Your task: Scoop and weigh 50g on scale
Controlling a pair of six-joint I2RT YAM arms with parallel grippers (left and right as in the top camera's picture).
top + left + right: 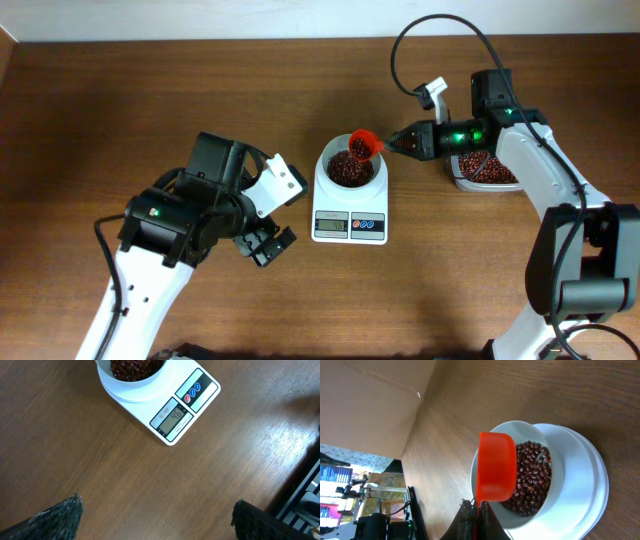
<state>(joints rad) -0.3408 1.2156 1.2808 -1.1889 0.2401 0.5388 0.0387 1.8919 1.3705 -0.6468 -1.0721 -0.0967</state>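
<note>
Scale (349, 226): smooth white plastic, rectangular base, round bowl (325, 172) of glossy red-brown beans (348, 172), mid-table. Right gripper (393, 143) clamps orange scoop (364, 146) by its handle, cup tilted over the bowl rim. Left gripper (265, 243) spread wide, wood-grain tabletop (330, 290) between it and the scale.

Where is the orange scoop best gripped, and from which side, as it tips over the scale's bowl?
By its thin handle, from the right arm's side, as the right gripper does now. The orange scoop has its round cup tilted over the white bowl of beans; only the handle sticks out clear of them, narrow enough for shut jaws.
</note>
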